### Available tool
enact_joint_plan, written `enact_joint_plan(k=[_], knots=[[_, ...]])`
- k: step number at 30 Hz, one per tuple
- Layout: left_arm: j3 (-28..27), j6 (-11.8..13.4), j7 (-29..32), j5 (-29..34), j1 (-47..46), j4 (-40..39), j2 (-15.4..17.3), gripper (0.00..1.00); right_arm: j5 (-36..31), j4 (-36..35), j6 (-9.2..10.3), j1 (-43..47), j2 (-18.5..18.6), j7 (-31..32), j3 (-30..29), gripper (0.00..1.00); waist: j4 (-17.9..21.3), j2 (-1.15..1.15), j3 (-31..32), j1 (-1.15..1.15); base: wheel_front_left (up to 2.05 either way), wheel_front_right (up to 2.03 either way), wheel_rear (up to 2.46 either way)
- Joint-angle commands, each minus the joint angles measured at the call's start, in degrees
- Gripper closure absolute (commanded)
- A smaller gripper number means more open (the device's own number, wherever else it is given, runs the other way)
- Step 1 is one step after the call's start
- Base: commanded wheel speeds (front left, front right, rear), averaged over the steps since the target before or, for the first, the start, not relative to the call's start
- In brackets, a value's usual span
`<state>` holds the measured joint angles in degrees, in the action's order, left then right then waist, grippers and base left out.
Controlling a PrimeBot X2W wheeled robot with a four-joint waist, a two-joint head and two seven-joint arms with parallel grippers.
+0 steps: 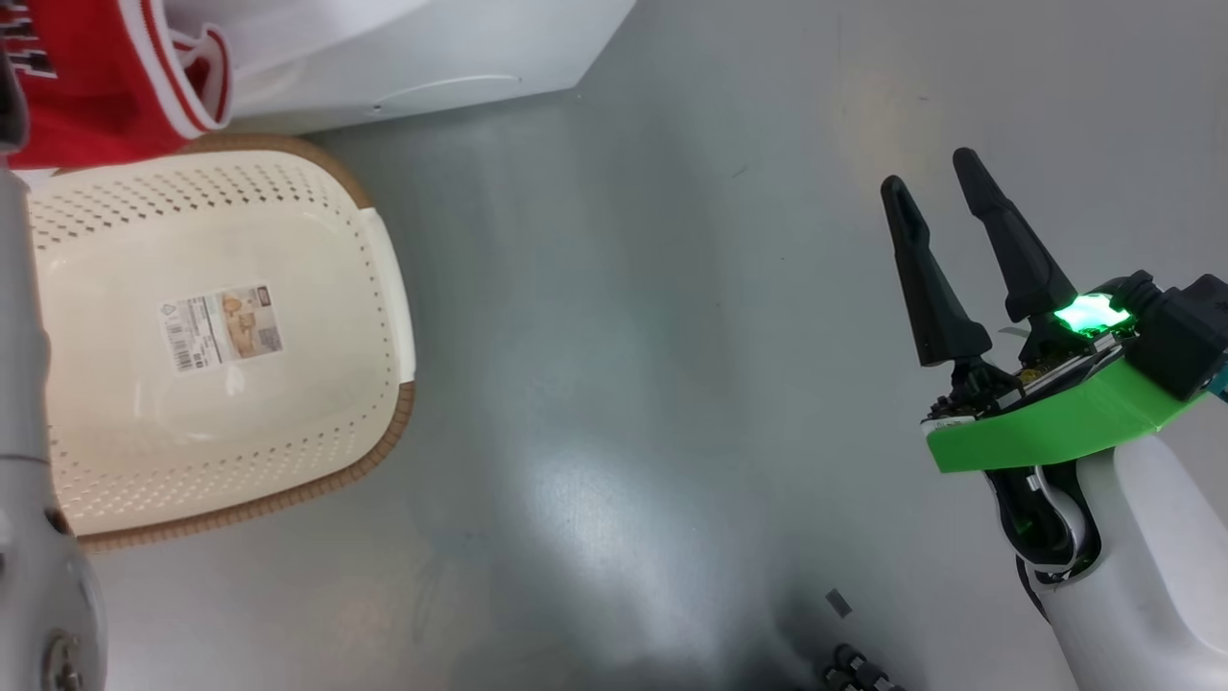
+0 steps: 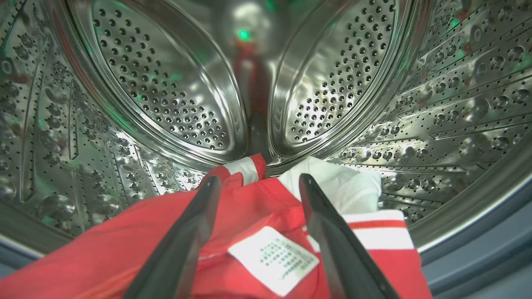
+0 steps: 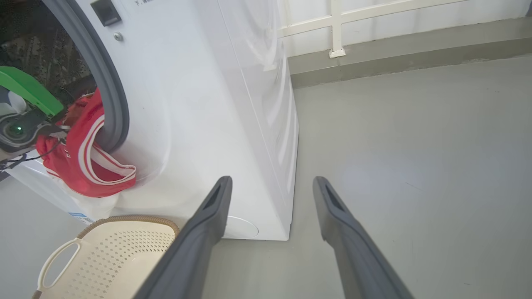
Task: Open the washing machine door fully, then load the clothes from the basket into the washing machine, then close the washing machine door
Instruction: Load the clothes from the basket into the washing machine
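Note:
My left gripper (image 2: 259,178) is open inside the washing machine's steel drum (image 2: 166,83). Its two fingers are spread over the red and white clothes (image 2: 257,207), which lie on the drum's lower lip with a white care label up. In the right wrist view, part of the clothes (image 3: 83,166) hangs out over the grey rubber ring (image 3: 112,95) down the washing machine (image 3: 199,104) front. The cream basket (image 1: 144,432) on the floor below holds just a sticker. My right gripper (image 1: 929,171) hovers open over bare floor, well right of the basket. The washing machine door is out of view.
My pale left forearm (image 1: 24,336) runs up the left edge of the head view, past the basket. Grey floor (image 3: 415,166) stretches to the right of the machine as far as a low wall ledge (image 3: 374,50).

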<state>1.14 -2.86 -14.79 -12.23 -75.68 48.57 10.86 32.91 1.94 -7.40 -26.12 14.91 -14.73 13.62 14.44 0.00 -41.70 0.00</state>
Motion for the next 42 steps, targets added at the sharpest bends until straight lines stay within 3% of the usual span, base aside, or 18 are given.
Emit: enact_joint_plan(k=[1,20,27,34,42], knots=[[-0.3,-0.5,-0.2,0.7,1.9,-1.9,1.9,0.0,0.4,-1.1,-0.09,0.8,0.9,-0.3,0.8,0.0,-0.6,0.0,0.4,0.0,0.0,0.0,0.0],[2.4,-1.5,-0.2,3.2,15.5,-12.8,0.7,0.0,0.6,-0.8,-0.09,1.4,0.7,-0.3,1.0,0.0,-3.3,0.0,5.0,0.0,0.0,0.0,0.0],[1.4,-1.8,-0.2,2.4,26.4,-23.1,0.4,0.0,0.8,-0.8,-0.09,1.8,0.4,-0.3,0.3,0.0,-3.7,0.0,5.5,0.0,0.0,0.0,0.0],[-0.4,-0.7,-0.2,1.9,39.3,-35.6,-2.3,0.0,1.0,-1.5,-0.09,2.1,0.7,-0.3,-0.5,0.0,-4.8,0.0,5.7,0.0,0.0,0.0,0.0],[-2.8,-0.9,-0.2,0.6,49.2,-44.3,-5.2,0.0,0.9,-1.9,-0.09,2.1,1.4,-0.3,-1.3,0.0,-6.0,0.0,6.2,0.0,0.0,0.0,0.0]])
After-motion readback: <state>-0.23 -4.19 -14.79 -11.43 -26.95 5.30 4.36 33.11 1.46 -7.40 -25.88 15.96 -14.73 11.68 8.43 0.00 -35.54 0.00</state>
